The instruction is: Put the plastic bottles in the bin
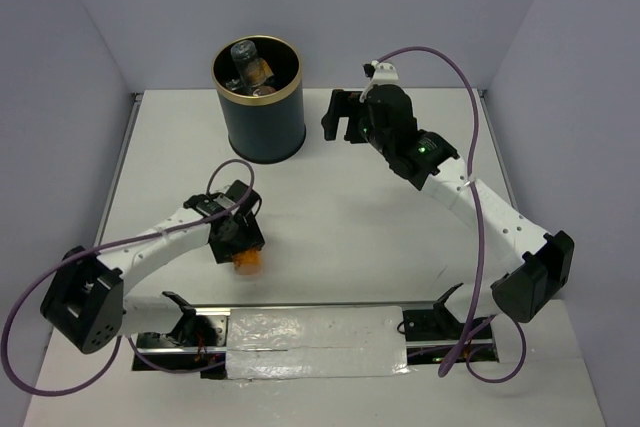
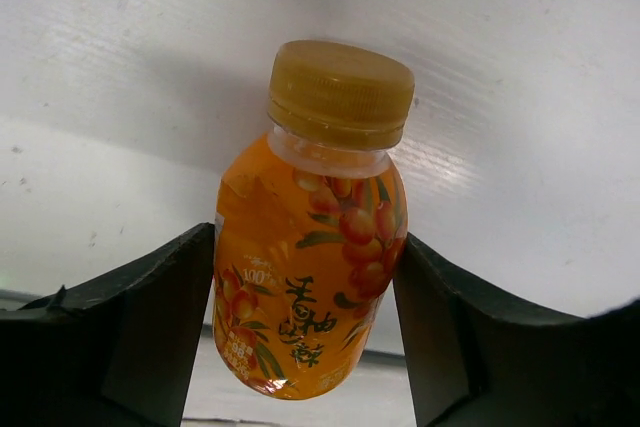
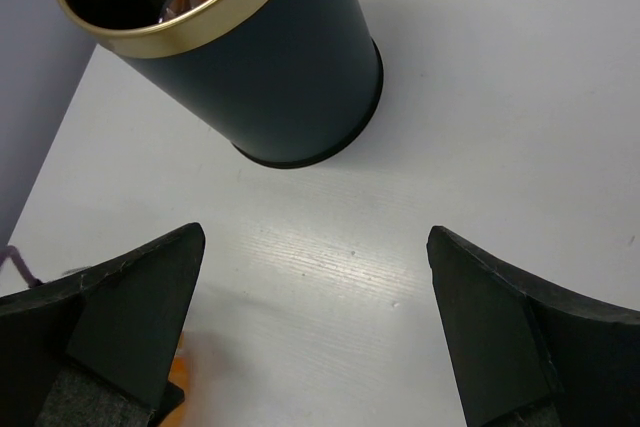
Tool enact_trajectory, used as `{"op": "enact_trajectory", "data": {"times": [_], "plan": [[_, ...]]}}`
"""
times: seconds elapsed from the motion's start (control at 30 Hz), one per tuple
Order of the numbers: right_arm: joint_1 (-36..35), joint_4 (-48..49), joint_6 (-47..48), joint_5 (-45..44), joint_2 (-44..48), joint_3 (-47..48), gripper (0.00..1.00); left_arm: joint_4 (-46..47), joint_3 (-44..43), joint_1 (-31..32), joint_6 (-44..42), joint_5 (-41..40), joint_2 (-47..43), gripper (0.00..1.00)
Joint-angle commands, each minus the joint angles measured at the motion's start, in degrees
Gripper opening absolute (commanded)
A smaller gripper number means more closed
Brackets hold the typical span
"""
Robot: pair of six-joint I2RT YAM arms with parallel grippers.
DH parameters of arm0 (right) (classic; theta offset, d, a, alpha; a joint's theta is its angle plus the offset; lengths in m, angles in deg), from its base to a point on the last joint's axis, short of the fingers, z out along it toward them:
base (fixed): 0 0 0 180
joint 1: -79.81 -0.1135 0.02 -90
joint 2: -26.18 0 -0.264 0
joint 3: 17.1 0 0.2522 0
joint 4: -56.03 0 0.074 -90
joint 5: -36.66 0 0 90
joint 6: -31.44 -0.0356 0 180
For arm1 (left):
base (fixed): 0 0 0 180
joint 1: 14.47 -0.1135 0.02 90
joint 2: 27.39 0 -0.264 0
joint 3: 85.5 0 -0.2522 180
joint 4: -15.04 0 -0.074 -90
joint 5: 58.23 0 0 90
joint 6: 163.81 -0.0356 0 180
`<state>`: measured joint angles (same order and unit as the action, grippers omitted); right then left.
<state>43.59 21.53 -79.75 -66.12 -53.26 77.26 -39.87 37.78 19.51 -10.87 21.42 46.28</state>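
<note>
Orange bottle (image 2: 310, 247) between both dark jaws

The white table (image 1: 350, 237) bears the bin (image 1: 262, 122) and an orange bottle (image 1: 247, 263).

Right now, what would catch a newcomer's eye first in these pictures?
The bright orange juice bottle stands out, gripped in the left hand at the near left of the table. Behind it stands the dark bin with a gold rim, bottles already inside, and the right hand hangs open beside it.
</note>
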Motion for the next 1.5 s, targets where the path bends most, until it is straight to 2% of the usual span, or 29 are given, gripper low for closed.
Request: {"op": "enact_trajectory", "data": {"times": [0.0,0.2,0.27,0.3,0.4,0.43,0.47,0.53,0.57,0.67,0.9,1.1,1.3,1.33,1.37,1.47], "plan": [[-0.2,0.5,-0.2,-0.6,2.3,0.7,1.0,-4.1,-4.7,0.4,-1.6,-2.2,-4.8,0.61],[-0.2,-2.0,0.9,-2.9,5.6,1.6,1.0,-13.4,-23.5,-0.1,-8.5,-10.8,-6.4,0.61],[-0.2,-3.2,0.9,-4.4,8.2,0.9,1.0,-15.5,-33.8,-1.6,-13.8,-12.8,-2.5,0.62],[-0.2,-3.5,0.8,-4.9,9.5,0.4,1.0,-15.9,-41.7,-3.2,-15.4,-13.5,-0.8,0.62],[-0.2,-4.6,0.2,-7.4,15.0,-2.3,1.0,-16.5,-58.3,-6.6,-22.0,-14.2,9.5,0.62],[-0.2,-5.3,-0.3,-9.7,16.7,-3.7,1.0,-16.3,-62.8,-7.5,-24.6,-13.4,11.7,0.62],[-0.2,-5.5,-0.7,-10.7,20.2,-4.6,1.0,-16.0,-71.0,-9.1,-25.9,-12.6,14.0,0.62],[-0.2,-5.8,-2.2,-13.8,23.8,-8.1,1.0,-14.9,-78.8,-10.5,-28.7,-11.0,21.0,0.61],[-0.2,-5.7,-2.8,-14.5,25.6,-9.2,1.0,-14.9,-86.4,-11.6,-29.4,-9.5,23.5,0.61],[-0.2,-6.3,-5.3,-17.8,33.5,-14.2,1.0,-12.3,-96.3,-13.0,-31.2,-8.3,32.4,0.62],[-0.2,-11.6,-9.7,-18.9,38.2,-18.7,1.0,6.5,-91.9,-13.6,-33.1,-5.9,36.2,0.63],[-0.2,-15.5,-11.8,-16.1,37.9,-19.2,1.0,13.5,-96.1,-13.4,-36.2,-5.9,44.3,0.66],[-0.2,-16.9,-14.0,-14.4,39.5,-21.4,1.0,15.0,-97.9,-13.5,-38.1,-7.1,50.3,0.7],[-0.2,-17.1,-14.1,-14.4,39.7,-21.4,1.0,15.2,-98.2,-13.5,-38.0,-6.9,50.8,0.72],[-0.2,-17.2,-14.2,-14.4,39.8,-21.4,1.0,15.2,-98.3,-13.5,-37.9,-6.0,51.4,0.82],[-0.2,-17.8,-14.1,-14.7,39.7,-20.8,1.0,15.0,-98.0,-13.5,-36.8,-4.1,51.0,0.94]]}}
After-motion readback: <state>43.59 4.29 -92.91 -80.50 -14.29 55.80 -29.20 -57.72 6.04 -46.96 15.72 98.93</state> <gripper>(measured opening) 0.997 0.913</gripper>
